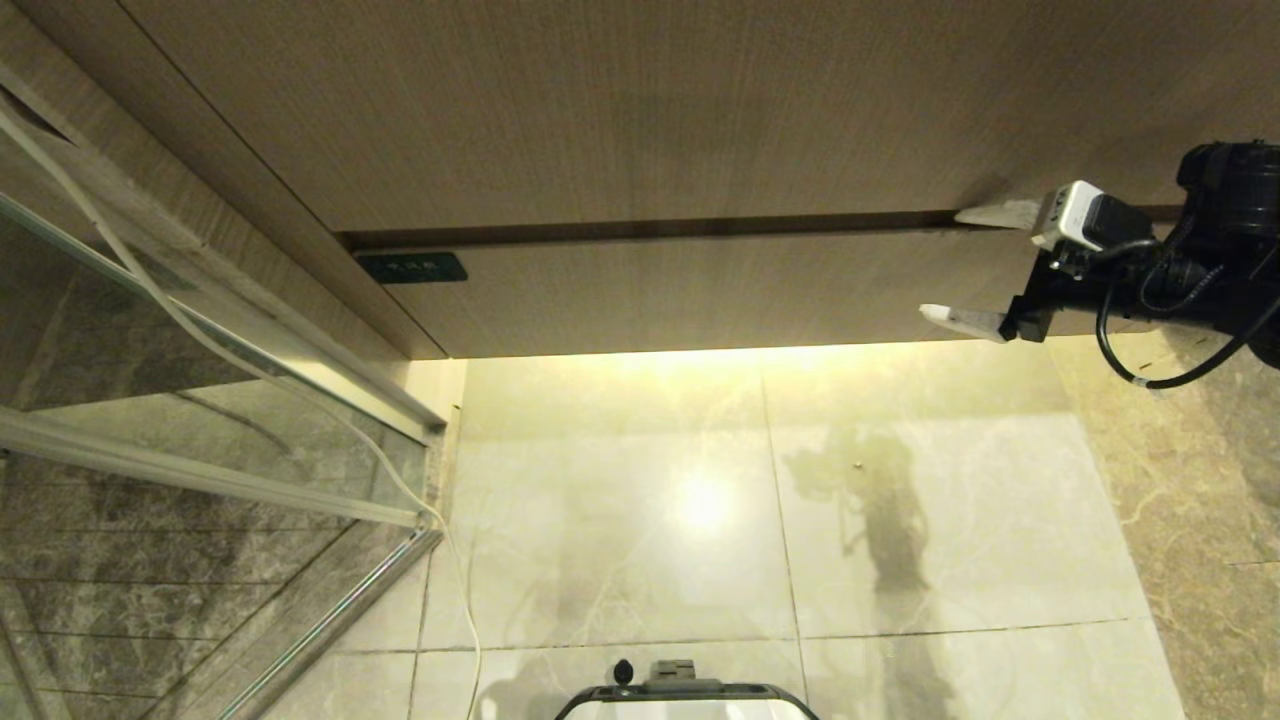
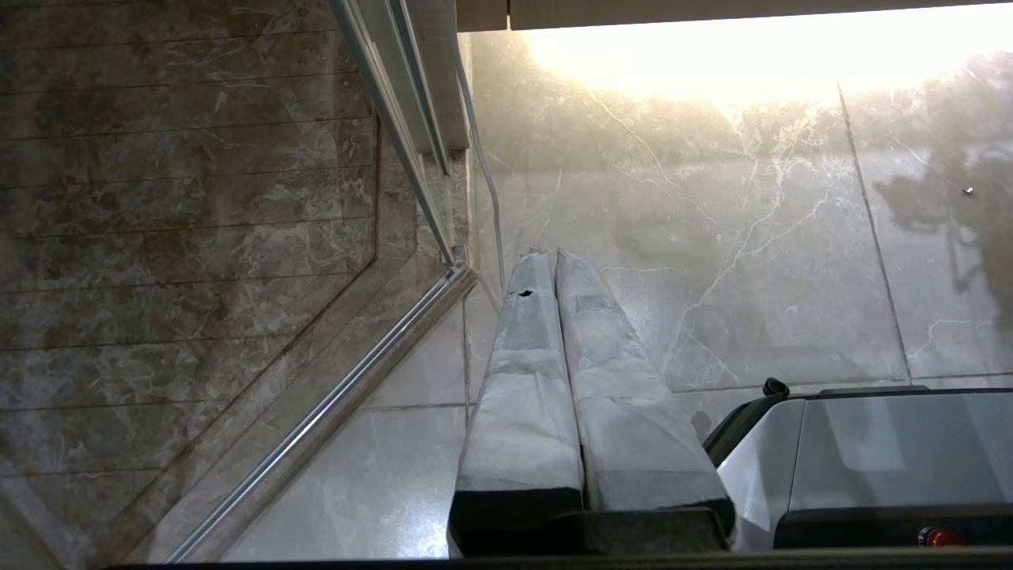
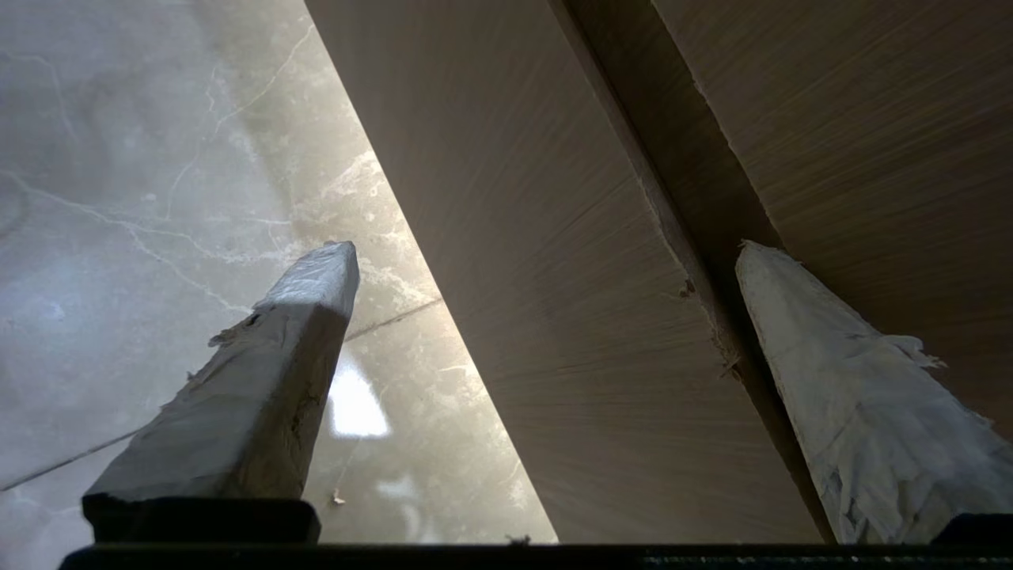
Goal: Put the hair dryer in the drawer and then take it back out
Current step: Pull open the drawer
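The drawer (image 1: 700,290) is the lower light wood-grain band under the taller panel, and its flat front looks pushed in. My right gripper (image 1: 950,265) is open at the drawer's right end. One fingertip lies at the dark gap along the drawer's top edge and the other near its bottom edge. In the right wrist view the drawer front (image 3: 570,317) fills the space between the spread fingers of the right gripper (image 3: 546,257), with nothing held. My left gripper (image 2: 554,253) is shut and empty, pointing at the floor. The hair dryer is out of view.
A glass shower screen (image 1: 200,420) with a metal frame stands at the left. A thin white cord (image 1: 460,600) trails down beside it onto the marble floor (image 1: 620,540). A small dark label (image 1: 410,267) sits at the drawer's left end. My base (image 1: 685,700) shows at the bottom.
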You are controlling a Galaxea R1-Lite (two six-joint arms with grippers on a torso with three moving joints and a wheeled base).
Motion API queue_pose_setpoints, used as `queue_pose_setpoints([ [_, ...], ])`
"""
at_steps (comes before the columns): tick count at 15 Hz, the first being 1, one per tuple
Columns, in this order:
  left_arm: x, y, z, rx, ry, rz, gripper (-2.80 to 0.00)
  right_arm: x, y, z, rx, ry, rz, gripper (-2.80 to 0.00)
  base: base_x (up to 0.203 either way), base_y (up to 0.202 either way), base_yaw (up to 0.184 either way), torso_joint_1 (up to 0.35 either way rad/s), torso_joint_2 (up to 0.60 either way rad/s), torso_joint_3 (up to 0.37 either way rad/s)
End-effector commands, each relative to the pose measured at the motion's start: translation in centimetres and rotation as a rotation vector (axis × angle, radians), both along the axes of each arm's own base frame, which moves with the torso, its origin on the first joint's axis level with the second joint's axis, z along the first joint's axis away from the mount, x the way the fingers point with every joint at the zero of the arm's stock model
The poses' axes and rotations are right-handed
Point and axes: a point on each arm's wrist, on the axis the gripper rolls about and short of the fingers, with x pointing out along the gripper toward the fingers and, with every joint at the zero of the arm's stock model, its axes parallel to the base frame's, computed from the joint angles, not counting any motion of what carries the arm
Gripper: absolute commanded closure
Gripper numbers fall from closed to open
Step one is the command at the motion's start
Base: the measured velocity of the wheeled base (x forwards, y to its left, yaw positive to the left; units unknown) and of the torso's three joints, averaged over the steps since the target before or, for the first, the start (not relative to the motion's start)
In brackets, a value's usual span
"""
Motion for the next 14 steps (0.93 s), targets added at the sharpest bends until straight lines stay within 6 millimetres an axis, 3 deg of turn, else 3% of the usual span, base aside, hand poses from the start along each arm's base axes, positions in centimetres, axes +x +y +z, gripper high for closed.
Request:
queue_pose_setpoints([
  [1, 0.0, 0.0, 0.0, 0.0, 0.0, 0.001, 0.0, 1.8, -0.1, -1.0, -0.002, 0.011, 0.001, -2.8, 0.0, 0.0, 0.0, 0.0, 0.0, 0.0],
  [7, 0.0, 0.0, 0.0, 0.0, 0.0, -0.001, 0.0, 4.8, -0.4, -2.4, 0.008, 0.025, -0.008, -2.8, 0.0, 0.0, 0.0, 0.0, 0.0, 0.0],
  [11, 0.0, 0.0, 0.0, 0.0, 0.0, 0.0, 0.0, 3.7, -0.5, -4.9, 0.099, 0.363, -0.13, -2.8, 0.0, 0.0, 0.0, 0.0, 0.0, 0.0],
  [14, 0.0, 0.0, 0.0, 0.0, 0.001, 0.0, 0.0, 2.8, -0.5, -4.3, 0.183, 0.466, -0.225, -2.8, 0.0, 0.0, 0.0, 0.0, 0.0, 0.0],
])
